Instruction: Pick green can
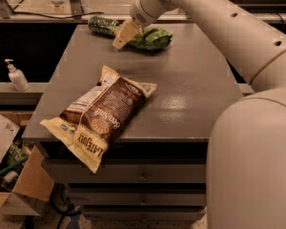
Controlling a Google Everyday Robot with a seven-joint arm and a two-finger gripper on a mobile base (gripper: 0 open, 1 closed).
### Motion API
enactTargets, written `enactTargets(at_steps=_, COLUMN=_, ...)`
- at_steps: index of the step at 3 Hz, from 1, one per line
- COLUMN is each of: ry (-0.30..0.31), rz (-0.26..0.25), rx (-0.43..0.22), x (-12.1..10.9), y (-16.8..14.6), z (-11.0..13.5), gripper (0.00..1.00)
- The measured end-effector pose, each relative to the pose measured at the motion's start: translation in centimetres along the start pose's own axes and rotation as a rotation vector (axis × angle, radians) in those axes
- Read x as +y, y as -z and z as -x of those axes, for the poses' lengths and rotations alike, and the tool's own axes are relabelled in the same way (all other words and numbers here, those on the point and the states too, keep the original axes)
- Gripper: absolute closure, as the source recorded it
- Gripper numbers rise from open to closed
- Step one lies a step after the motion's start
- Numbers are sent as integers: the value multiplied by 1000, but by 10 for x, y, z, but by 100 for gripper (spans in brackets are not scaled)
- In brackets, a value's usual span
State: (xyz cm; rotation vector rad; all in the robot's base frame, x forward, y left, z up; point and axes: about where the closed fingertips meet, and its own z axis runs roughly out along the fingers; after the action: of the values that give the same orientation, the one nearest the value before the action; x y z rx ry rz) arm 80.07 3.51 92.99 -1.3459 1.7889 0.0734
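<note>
The green can [101, 26] looks like glossy metal; the table [190, 80] is smooth, slightly shiny; the gripper [118, 43], just beside the can, is matt pale plastic.

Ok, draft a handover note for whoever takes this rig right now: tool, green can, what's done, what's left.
The tool: over the far edge of the table, between the green can and the green chip bag; can not lifted.
The green can: on its side, far-left of the table.
Done: the tool is nearing the can.
Left: grasp and lift it.
The brown snack bag lies at the front.
</note>
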Motion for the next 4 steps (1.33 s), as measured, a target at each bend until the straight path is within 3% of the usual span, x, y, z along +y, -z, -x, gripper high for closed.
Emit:
enactTargets(at_steps=2, ry=-128, rz=-50, rx=-13, x=-25, y=-55, z=13, gripper=0)
enactTargets(at_steps=4, ry=-160, rz=-28, rx=-29, x=-23, y=-103, z=40, gripper=0)
